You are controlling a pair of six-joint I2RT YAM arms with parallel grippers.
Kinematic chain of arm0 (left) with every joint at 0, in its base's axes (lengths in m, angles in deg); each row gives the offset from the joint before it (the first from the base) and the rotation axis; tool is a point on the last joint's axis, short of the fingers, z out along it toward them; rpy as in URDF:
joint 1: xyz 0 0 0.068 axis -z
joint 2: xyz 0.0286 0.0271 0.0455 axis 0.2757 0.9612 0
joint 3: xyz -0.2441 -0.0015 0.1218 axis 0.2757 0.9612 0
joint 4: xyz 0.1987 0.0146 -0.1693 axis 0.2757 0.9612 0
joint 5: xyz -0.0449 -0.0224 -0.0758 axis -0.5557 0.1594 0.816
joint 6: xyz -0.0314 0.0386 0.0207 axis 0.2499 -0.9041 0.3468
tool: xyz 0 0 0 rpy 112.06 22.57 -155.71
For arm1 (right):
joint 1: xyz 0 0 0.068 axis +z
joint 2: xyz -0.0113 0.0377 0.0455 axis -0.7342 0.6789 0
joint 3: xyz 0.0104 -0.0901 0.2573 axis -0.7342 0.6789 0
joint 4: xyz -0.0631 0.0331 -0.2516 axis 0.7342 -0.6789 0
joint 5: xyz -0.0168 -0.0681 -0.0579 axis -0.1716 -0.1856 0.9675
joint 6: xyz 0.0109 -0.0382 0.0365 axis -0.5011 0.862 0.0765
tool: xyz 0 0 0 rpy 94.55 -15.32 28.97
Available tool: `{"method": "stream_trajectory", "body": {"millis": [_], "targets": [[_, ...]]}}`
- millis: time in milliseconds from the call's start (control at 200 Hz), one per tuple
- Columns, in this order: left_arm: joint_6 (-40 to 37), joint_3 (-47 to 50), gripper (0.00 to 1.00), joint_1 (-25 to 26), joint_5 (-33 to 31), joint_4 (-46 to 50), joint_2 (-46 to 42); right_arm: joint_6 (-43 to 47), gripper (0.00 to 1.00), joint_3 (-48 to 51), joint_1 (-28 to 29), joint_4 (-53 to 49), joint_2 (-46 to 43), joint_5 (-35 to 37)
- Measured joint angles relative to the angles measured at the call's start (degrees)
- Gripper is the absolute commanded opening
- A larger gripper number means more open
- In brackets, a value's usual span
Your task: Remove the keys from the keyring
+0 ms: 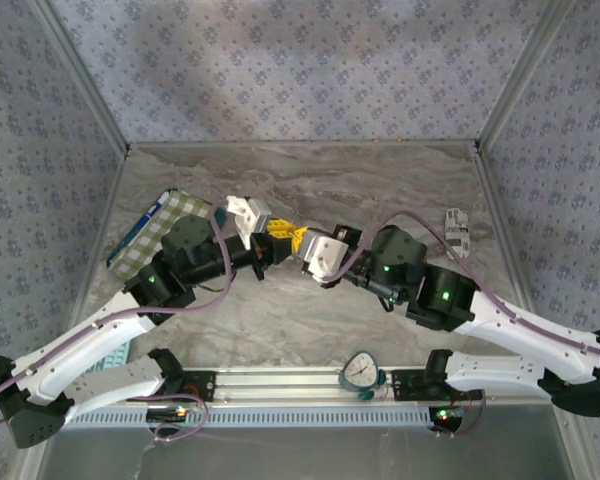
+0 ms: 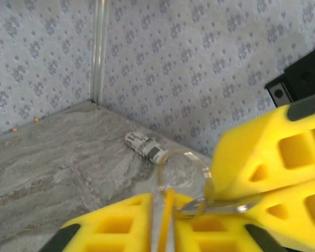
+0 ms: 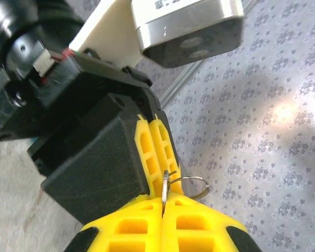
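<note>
Both grippers meet above the middle of the table. My right gripper (image 1: pixel 298 243) (image 3: pixel 163 209) is shut on a flat silvery key (image 3: pixel 164 190) seen edge-on; in the left wrist view its blade (image 2: pixel 220 206) sticks out from the right fingers (image 2: pixel 257 157). The thin wire keyring (image 3: pixel 193 187) (image 2: pixel 185 170) hangs from that key. My left gripper (image 1: pixel 272 241) (image 2: pixel 163 223) has its jaws a narrow gap apart. The ring's near side and a thin yellow-orange strip (image 2: pixel 168 218) sit in that gap. The left fingertips (image 3: pixel 156 144) almost touch the right ones.
A small white and black block (image 1: pixel 458 228) (image 2: pixel 145 146) lies near the right wall. A checked cloth-covered box (image 1: pixel 148 236) sits at the left, under the left arm. A round dial timer (image 1: pixel 361 371) stands on the rail between the arm bases. Patterned walls close in three sides.
</note>
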Motion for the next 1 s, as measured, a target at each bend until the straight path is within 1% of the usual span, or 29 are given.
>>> {"method": "stream_trajectory", "body": {"millis": [140,245,310,490,565,685,745,820,840,895,999], "targets": [[0.66,0.00,0.35,0.02,-0.66,-4.35,0.13,-1.62,0.00,0.15,-0.31,3.80,-0.72,-0.57],[1.09,0.11,0.47,0.00,-1.97,-7.23,0.22,-2.45,0.00,0.24,-0.68,6.32,-0.96,-0.90],[1.46,0.33,0.51,0.00,-2.80,-8.81,0.44,-2.91,0.00,0.39,-0.96,7.32,-1.27,-1.18],[1.31,2.12,0.66,0.00,-4.50,-12.22,0.28,-3.72,0.00,0.39,-2.25,7.26,-1.75,-3.17],[0.92,3.17,0.69,0.07,-5.68,-12.90,-0.17,-4.04,0.00,0.39,-2.67,6.58,-1.84,-3.93],[0.17,4.79,0.77,0.57,-7.43,-13.31,-1.29,-4.28,0.00,0.39,-3.06,5.25,-2.01,-4.92],[-0.28,5.53,0.88,0.90,-8.90,-13.40,-1.90,-4.46,0.00,0.39,-3.37,4.66,-2.19,-5.57],[-1.05,6.82,0.95,1.38,-10.25,-13.51,-2.99,-4.68,0.00,0.37,-3.72,3.91,-2.32,-6.23],[-1.33,7.26,0.99,1.57,-10.19,-13.53,-3.32,-4.90,0.00,0.35,-3.93,3.67,-2.32,-6.27],[-1.99,8.44,0.99,2.82,-10.16,-13.25,-4.24,-5.20,0.00,0.35,-4.72,3.19,-2.27,-6.32],[-2.54,9.79,0.99,5.40,-7.98,-12.37,-6.01,-5.81,0.00,0.37,-6.34,2.01,-1.64,-5.31]]}}
